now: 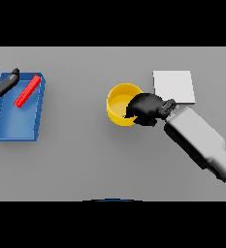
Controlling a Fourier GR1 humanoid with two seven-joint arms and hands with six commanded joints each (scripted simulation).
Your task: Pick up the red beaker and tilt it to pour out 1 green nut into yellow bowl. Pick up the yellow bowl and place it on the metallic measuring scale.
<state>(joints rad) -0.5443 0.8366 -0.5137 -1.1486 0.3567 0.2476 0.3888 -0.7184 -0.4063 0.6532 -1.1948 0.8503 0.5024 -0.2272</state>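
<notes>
Second stage, by the look of it: the right hand [144, 108] curls over the yellow bowl [120, 102] at its four o'clock rim, gripping it, not yet on the metallic scale [173, 86] at two o'clock. Red beaker [27, 90] lies in the blue tray [15, 131] (left hand [2, 83] relaxed beside it).

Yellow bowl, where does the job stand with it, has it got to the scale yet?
Not yet. The right hand is curled over the rim of the yellow bowl, which sits on the table beside the metallic scale, not on it. A speck of green shows at the bowl's edge by the hand, possibly the nut. The red beaker lies in the blue tray near the left hand. Lifting onto the scale remains.
</notes>
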